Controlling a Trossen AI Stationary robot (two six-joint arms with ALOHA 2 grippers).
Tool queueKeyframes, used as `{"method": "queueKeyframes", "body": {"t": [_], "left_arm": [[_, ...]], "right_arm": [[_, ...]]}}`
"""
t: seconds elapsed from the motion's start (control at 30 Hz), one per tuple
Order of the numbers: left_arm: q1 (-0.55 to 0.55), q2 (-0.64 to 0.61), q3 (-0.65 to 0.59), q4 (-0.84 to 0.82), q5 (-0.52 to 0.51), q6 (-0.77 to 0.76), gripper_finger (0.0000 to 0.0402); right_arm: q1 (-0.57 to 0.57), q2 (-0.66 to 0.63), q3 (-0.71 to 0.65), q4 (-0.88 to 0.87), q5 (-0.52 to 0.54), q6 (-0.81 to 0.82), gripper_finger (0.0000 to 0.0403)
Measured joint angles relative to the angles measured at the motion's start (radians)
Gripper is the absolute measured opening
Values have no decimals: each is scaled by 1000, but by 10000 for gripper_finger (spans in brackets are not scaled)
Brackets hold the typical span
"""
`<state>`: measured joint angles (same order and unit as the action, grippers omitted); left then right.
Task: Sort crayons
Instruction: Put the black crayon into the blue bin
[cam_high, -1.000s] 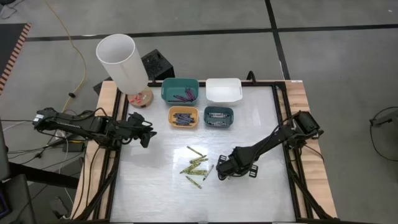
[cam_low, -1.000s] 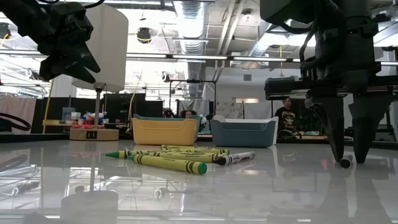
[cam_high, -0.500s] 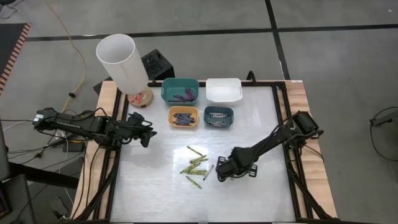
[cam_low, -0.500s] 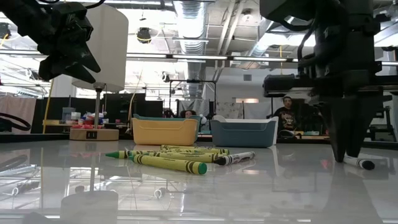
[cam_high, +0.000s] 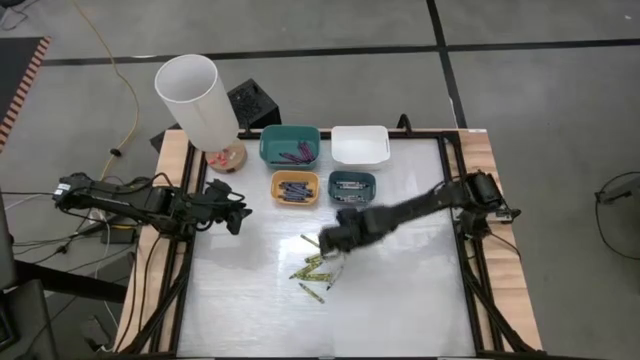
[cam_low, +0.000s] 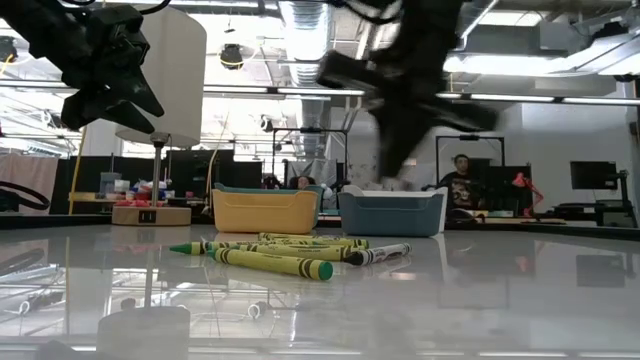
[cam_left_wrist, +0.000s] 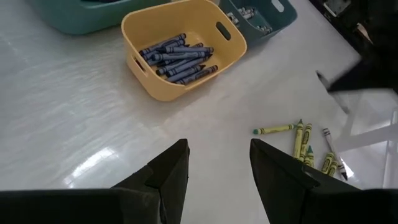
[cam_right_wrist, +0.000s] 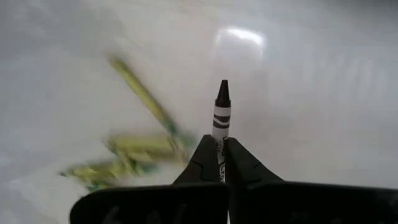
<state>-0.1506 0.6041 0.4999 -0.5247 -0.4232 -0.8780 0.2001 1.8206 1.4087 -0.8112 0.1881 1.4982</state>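
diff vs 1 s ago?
The right gripper shut on a grey crayon lying apart from the loose yellow-green crayons, lifted it and swung toward the bins, now above the pile's far edge. The left gripper stayed open and parked at the table's left; pile and bins did not move.

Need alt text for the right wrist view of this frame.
The right gripper has its jaws shut on a grey paper-wrapped crayon with a dark tip, which points away from the camera over the glossy white table. Blurred yellow-green crayons lie beyond.
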Motion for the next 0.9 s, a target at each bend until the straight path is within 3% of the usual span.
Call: {"method": "queueKeyframes", "body": {"t": [0.3,0.5,0.67,0.9], "left_arm": [[0,0,0,0,-40,-24,160],[0,0,0,0,-88,-28,160],[0,0,0,0,-114,-62,160],[0,0,0,0,-165,-74,160]], "right_arm": [[-246,-2,192,1,0,-841,1],[-350,-3,232,-68,-2,-1371,1],[-396,0,222,-195,-3,-1591,1],[-427,1,148,-193,-35,-1680,1]]}}
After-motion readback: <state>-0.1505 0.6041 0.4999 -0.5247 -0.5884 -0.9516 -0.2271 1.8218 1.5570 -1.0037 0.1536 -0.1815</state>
